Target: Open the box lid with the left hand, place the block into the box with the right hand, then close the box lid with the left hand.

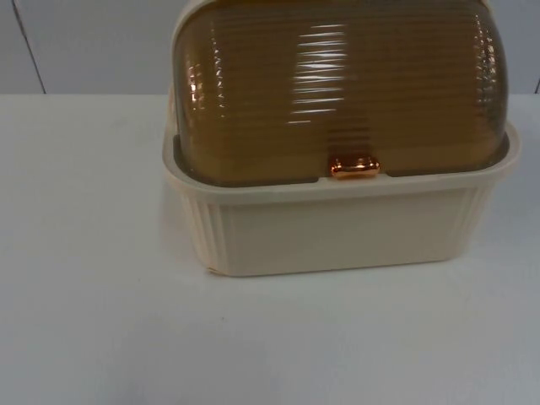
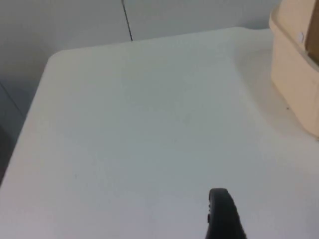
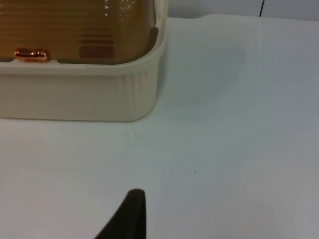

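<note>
The smooth white bench (image 1: pixel 93 321) spreads across the whole scene and ends at a plain grey partition wall (image 1: pixel 84 42) with a thin dark vertical seam. In the left wrist view the bench's rounded corner meets that wall.

On the bench stands the cream ribbed plastic box (image 1: pixel 337 232), a wide rectangular tub with fluted sides and a flared rim. Its domed, translucent amber ribbed lid (image 1: pixel 337 84) sits down inside the rim, closed, with light glinting off its ridges. At the middle of the lid's front edge is a small shiny copper-coloured handle (image 1: pixel 354 167), resting just above the rim. The right wrist view looks at the box's front corner (image 3: pixel 124 94) and the handle (image 3: pixel 31 54); the left wrist view catches one cream end of the box (image 2: pixel 294 84).

The left claw (image 2: pixel 224 216) hangs over bare bench, well apart from the box; one black fingertip shows, and whether it is open or closed cannot be told. The right claw (image 3: pixel 130 216) hangs over the bench near the box's front corner, one dark fingertip showing, its state likewise impossible to tell.
</note>
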